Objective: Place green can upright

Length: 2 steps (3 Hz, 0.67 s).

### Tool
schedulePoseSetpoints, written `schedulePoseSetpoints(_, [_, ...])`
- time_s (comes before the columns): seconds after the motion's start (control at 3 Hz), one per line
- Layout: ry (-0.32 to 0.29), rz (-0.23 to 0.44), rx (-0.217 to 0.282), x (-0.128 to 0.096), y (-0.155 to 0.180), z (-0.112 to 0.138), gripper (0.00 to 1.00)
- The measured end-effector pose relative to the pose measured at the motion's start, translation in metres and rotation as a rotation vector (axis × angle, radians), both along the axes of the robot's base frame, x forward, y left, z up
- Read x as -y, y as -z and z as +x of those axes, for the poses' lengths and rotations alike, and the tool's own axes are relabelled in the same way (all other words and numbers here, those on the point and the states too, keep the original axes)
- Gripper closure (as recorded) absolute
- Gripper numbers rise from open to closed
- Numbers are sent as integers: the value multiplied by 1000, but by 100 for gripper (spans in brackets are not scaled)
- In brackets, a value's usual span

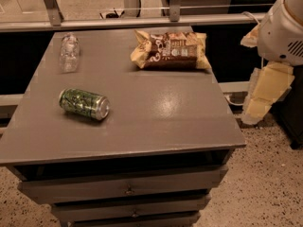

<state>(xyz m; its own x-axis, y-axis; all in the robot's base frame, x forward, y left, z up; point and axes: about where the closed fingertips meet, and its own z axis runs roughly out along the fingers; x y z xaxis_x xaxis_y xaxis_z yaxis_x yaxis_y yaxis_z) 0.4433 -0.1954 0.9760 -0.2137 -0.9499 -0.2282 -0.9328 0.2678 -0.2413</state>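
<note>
The green can lies on its side on the left part of the grey table top, with its silver end facing right and toward the front. My gripper hangs off the table's right edge, below the white arm housing. It is well to the right of the can, apart from it, and holds nothing that I can see.
A clear plastic bottle lies at the back left of the table. A brown and yellow snack bag lies at the back right. Drawers front the table. A metal rail runs behind it. Speckled floor lies to the right.
</note>
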Motion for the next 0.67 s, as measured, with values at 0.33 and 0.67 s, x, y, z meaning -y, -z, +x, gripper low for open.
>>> schedulePoseSetpoints(0.33, [-14, 26, -21, -39, 5, 14, 0])
schedulePoseSetpoints(0.67, [-27, 78, -71, -98, 19, 29, 0])
